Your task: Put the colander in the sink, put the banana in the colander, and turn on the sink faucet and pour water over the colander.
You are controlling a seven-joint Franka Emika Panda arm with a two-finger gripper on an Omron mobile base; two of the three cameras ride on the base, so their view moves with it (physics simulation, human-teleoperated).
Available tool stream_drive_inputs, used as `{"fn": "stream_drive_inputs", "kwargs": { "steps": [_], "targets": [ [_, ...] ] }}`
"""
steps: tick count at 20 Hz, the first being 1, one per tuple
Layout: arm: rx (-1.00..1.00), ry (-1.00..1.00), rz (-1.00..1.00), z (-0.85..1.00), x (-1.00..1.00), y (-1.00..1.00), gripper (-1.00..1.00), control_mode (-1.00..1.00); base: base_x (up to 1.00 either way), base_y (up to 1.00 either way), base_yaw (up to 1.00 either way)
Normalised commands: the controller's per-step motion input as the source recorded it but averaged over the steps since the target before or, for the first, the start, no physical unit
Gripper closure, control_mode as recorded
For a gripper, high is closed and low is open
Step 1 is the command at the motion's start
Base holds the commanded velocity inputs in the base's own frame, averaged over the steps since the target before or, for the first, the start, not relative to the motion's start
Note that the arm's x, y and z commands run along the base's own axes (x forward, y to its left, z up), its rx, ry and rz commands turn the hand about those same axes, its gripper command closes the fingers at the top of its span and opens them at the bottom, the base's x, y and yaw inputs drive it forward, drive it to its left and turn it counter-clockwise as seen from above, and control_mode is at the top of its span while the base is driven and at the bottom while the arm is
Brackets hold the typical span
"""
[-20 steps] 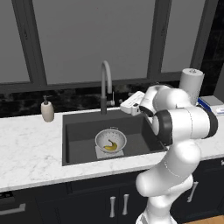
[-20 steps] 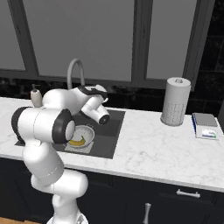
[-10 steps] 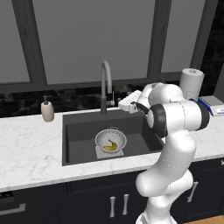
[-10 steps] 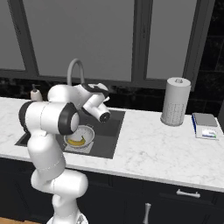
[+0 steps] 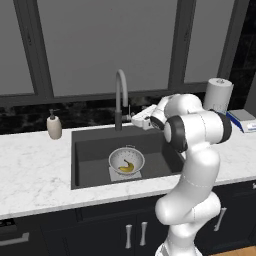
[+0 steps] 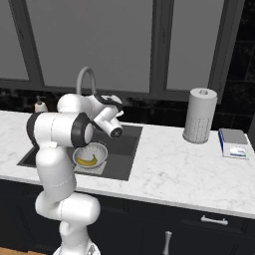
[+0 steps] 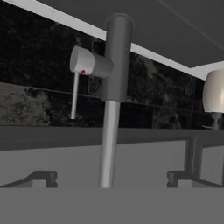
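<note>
Facing the sink faucet [image 7: 114, 65], the wide-open, empty gripper [image 5: 136, 119] frames its long stem at twelve o'clock; the side lever [image 7: 75, 94] hangs at ten o'clock.

The white marble-patterned surface [image 5: 35, 172] runs across the middle of the left base view, above dark cabinet fronts. Set into it at centre is the large rectangular dark grey sink [image 5: 95, 155]. At left stands 1 small beige soap dispenser bottle [image 5: 54, 126], near the sink's left rear corner. At upper right stand 1 tall white paper towel roll [image 5: 218, 95] and, just beside it at the right edge, 1 flat white-and-blue kitchen scale [image 5: 242, 119].
</note>
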Motion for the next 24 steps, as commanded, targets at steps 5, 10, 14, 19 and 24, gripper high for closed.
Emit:
{"fn": "stream_drive_inputs", "kwargs": {
  "steps": [5, 10, 14, 19, 24],
  "targets": [
    [0.0, 0.0, 0.0, -0.26, 0.26, 0.05, -1.0, -1.0, 0.0, 0.0, 0.0],
    [0.0, 0.0, 0.0, -0.07, 0.36, 0.0, -1.0, -1.0, 0.0, 0.0, 0.0],
    [0.0, 0.0, 0.0, 0.0, 0.33, 0.0, -1.0, -1.0, 0.0, 0.0, 0.0],
    [0.0, 0.0, 0.0, 0.0, 0.3, 0.0, -1.0, -1.0, 0.0, 0.0, 0.0],
    [0.0, 0.0, 0.0, -0.01, 0.28, 0.0, -1.0, -1.0, 0.0, 0.0, 0.0]
  ]
}}
